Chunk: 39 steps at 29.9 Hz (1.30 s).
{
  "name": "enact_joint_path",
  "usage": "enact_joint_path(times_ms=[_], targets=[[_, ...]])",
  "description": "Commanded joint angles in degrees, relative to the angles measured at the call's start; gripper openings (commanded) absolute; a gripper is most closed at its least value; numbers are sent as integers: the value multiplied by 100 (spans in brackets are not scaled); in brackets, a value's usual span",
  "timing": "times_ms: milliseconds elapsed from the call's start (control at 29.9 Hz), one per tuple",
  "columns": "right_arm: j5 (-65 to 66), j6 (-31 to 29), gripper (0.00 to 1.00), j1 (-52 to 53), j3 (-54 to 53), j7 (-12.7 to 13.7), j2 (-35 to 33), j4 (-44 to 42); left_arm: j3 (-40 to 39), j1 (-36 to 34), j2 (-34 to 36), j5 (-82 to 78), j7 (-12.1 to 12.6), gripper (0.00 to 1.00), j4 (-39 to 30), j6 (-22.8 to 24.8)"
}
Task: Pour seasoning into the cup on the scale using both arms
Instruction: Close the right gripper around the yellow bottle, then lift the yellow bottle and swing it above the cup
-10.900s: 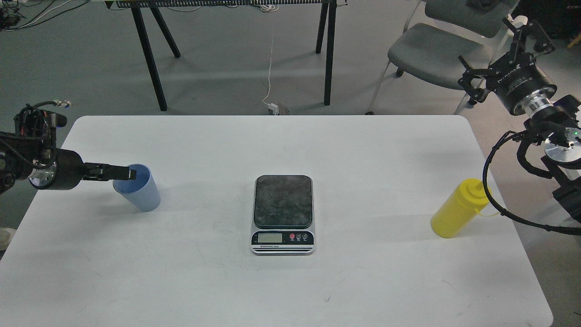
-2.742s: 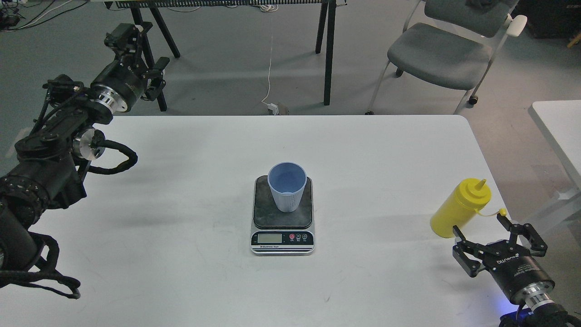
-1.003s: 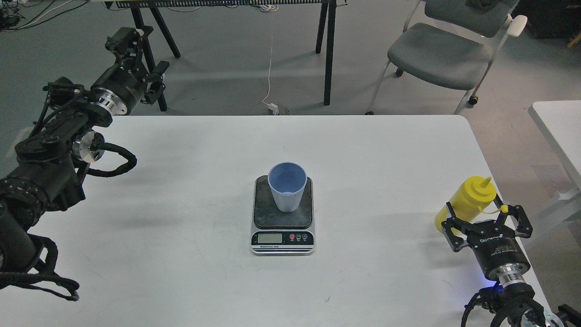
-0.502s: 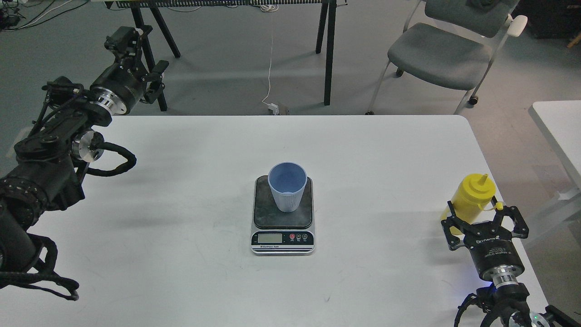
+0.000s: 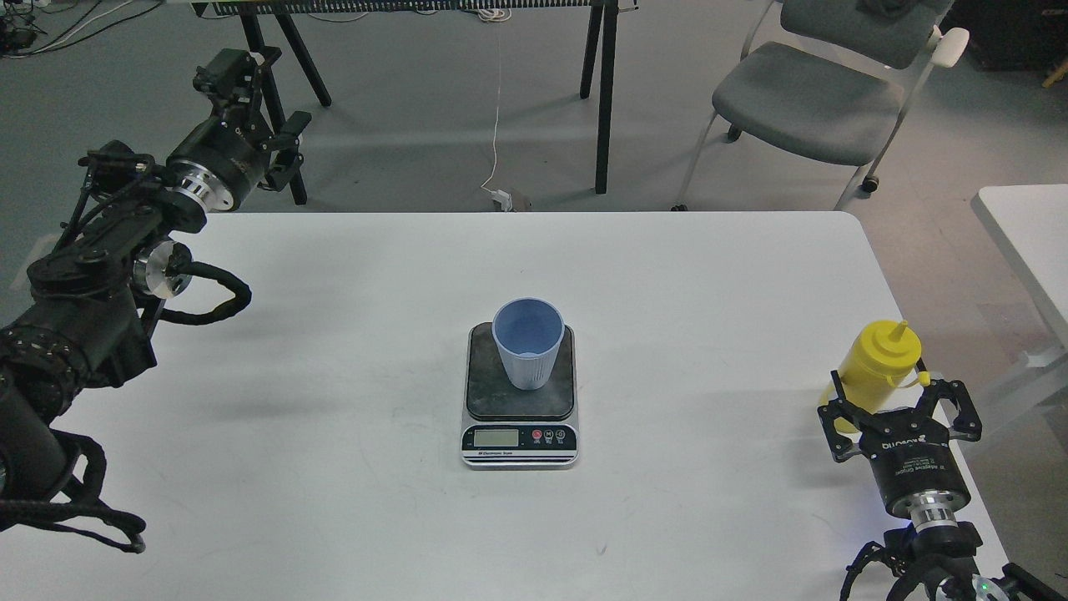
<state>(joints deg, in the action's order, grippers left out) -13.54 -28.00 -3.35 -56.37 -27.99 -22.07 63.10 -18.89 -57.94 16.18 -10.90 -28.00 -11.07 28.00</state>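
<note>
The light-blue cup (image 5: 527, 340) stands upright on the dark plate of the scale (image 5: 519, 438) at the table's middle. The yellow seasoning bottle (image 5: 878, 355) stands near the table's right edge, with its nozzle up and its tethered cap hanging at its right. My right gripper (image 5: 880, 386) comes in from the lower right. Its fingers (image 5: 835, 392) lie against both sides of the bottle's lower body and hide the base. My left gripper (image 5: 250, 92) is raised past the table's far left corner, open and empty, far from the cup.
The white table (image 5: 334, 501) ends just right of the bottle. A grey chair (image 5: 813, 96) and black trestle legs (image 5: 604, 100) stand behind the table. A second white table (image 5: 1030, 242) is at the right.
The cup went from my left gripper onto the scale. My right arm came down from the upper right and its open fingers straddle the bottle. The bottle has shifted slightly right and stands straighter.
</note>
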Motion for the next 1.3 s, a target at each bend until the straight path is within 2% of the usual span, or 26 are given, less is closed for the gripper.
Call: enact_joint_path(times_ms=[0,234,435,468,535,568,1070,1271], targets=[[9,0,92,-8,3,-1,-8,0,0,2,-1,-8,0,87,0,0],[62,0,89,-8,-15,-1,1,0,0,-7,8,-17,0,87,0,0],[62,0,76,-34,-24,-1,1,-17,0,2,17,-17,0,87,0,0],[70,0,71,-34,-24,-1,1,-17,0,2,17,-17,0,87,0,0],[70,0,52,-34,-41,-1,9,-26,0,2,17,-17,0,87,0,0],[70,0,49,-34,-67,-1,10,-35,0,2,17,-17,0,87,0,0],[281,0,47,19,-155,-1,124,-132,0,2,17,-17,0,87,0,0],[1640,0,47,228,-734,-1,-288,-114,0,-16,43,-17,0,87,0,0]])
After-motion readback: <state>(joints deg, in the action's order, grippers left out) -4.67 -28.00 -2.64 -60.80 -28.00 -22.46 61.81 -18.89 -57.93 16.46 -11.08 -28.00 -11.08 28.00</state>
